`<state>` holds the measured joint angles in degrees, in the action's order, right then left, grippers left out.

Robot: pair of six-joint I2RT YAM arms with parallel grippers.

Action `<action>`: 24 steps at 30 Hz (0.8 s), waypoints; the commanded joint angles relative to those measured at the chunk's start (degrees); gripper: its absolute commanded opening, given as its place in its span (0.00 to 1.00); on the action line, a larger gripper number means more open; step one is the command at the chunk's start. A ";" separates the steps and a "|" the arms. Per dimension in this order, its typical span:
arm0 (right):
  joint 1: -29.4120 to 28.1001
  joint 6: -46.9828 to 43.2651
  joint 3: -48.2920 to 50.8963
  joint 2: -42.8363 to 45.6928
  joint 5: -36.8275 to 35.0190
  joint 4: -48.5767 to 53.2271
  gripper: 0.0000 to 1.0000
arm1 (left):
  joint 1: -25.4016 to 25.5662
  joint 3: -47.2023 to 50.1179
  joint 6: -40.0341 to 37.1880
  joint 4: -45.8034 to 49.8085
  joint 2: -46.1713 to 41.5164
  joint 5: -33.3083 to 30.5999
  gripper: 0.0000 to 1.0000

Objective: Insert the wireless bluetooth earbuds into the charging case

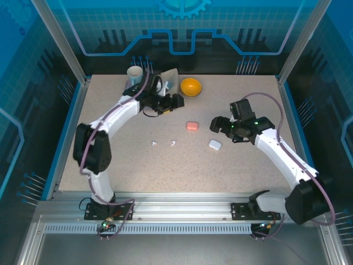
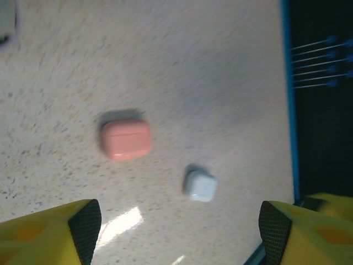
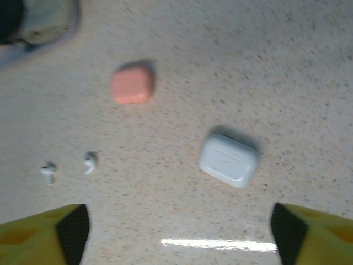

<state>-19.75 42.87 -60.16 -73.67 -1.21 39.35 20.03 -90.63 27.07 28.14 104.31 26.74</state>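
Because the pink case [image 1: 192, 126] and white case [image 1: 215, 145] lie shut, step: a lid probably must open first.
earbuds [image 3: 90, 163]: two white, loose on the bench [image 1: 248, 88], near-left of the pink case.
white case: near-right of the pink case.
left pincer [image 2: 180, 227]: released, empty, beyond-left of the pink case.
right pincer [image 3: 179, 232]: released, empty, right of it, likely readied for grabbing.

Table [image 1: 138, 171] with 2 white earbuds [image 1: 155, 144] lying side by side, pink case [image 1: 192, 126] and white case [image 1: 215, 145] to their right, near the right gripper [image 1: 214, 126]; orange bowl [image 1: 191, 86] at rear.
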 commanded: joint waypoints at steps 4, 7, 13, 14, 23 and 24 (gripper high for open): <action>-2.89 9.98 1.27 -7.57 -7.17 0.98 0.94 | 0.10 6.60 0.34 -3.77 -13.00 -11.59 0.99; -4.24 14.84 0.10 -12.39 -9.06 2.24 0.95 | -0.41 11.41 0.56 -6.80 -17.11 -15.53 0.99; -6.51 22.93 -3.84 -20.61 -12.33 4.55 0.94 | -2.09 18.99 2.88 -10.56 -21.87 -20.83 0.99; -6.87 23.55 -4.82 -21.78 -12.91 4.84 0.94 | -2.30 20.02 3.41 -10.79 -22.59 -22.55 0.99; -7.41 23.60 -11.89 -30.09 -14.48 7.47 0.90 | -6.33 25.26 7.56 -14.00 -25.99 -20.12 0.99; -7.47 23.48 -12.36 -30.81 -14.51 7.70 0.90 | -6.69 25.82 7.97 -14.51 -26.27 -19.45 0.99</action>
<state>-26.63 65.17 -70.72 -102.56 -13.65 44.07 14.44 -66.32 32.69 16.69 80.05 6.26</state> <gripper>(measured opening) 0.902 0.989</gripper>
